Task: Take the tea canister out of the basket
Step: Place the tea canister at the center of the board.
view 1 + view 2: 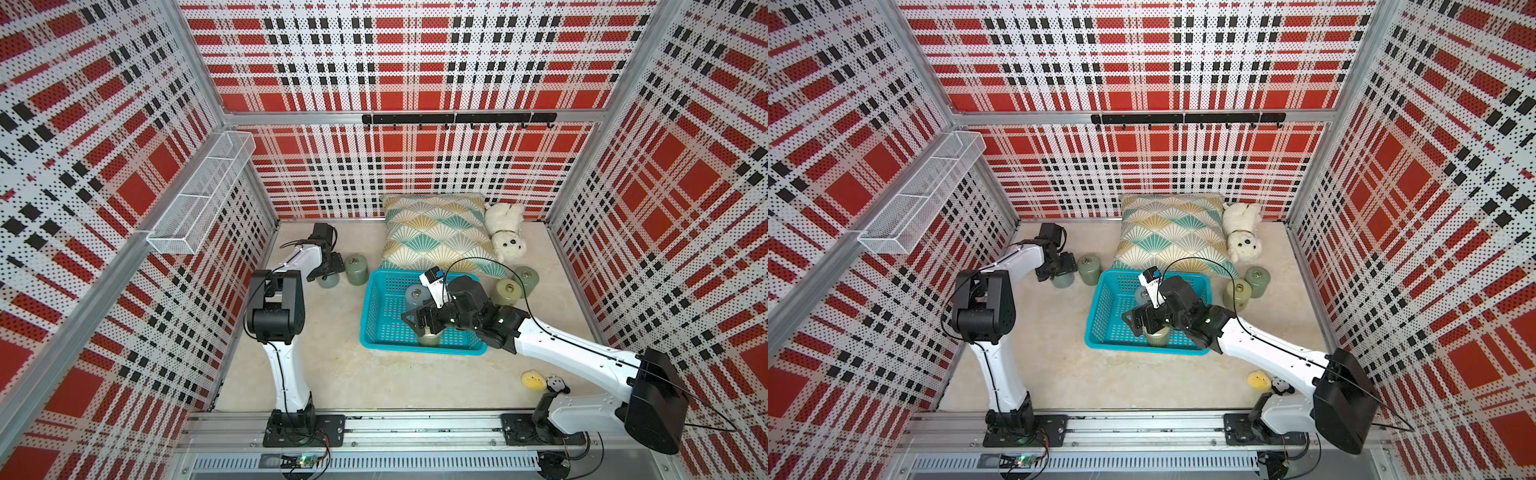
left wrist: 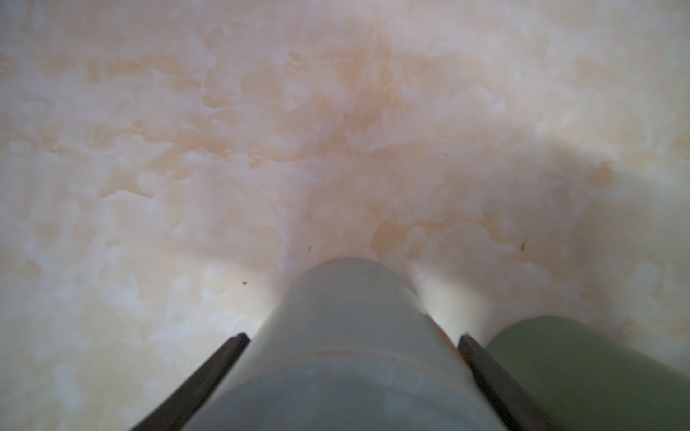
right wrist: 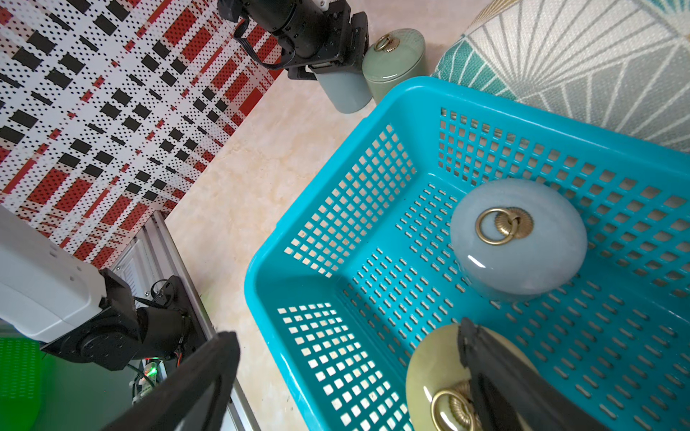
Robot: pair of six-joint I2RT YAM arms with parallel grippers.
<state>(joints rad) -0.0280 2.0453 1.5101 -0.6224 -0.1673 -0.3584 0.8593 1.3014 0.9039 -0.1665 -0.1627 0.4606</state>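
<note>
**Right hand is over the tea canister, just not lined up on it**

The tea canister [image 3: 433, 365], the yellow-green one, stands upright inside the basket [image 1: 386, 311]. It's tight to the basket wall that faces the arm bases, lid and brass ring up. A second, grey-blue canister [image 3: 522, 268] sits deeper in the basket, apart from the first.

The right hand [image 3: 345, 330] hangs above that near wall, jaws spread wide with nothing in them. Here's the bit that matters. In the right wrist view one finger [image 3: 496, 373] is over the lid itself, while the other finger [image 3: 194, 377] hangs outside the basket, past its rim. So the canister lies below the hand and off toward one finger, not in the gap.

My guess: slide along the wall until the lid sits between the fingers, then go straight down, since the long axis is vertical. Watch the outer finger on the rim.

The left hand [image 2: 351, 336] is well outside the basket, fingers either side of a grey canister [image 2: 347, 291] standing on the tabletop [image 1: 332, 374]. I can't tell if it's actually squeezing. The right arm is clearly the nearer one.
</note>
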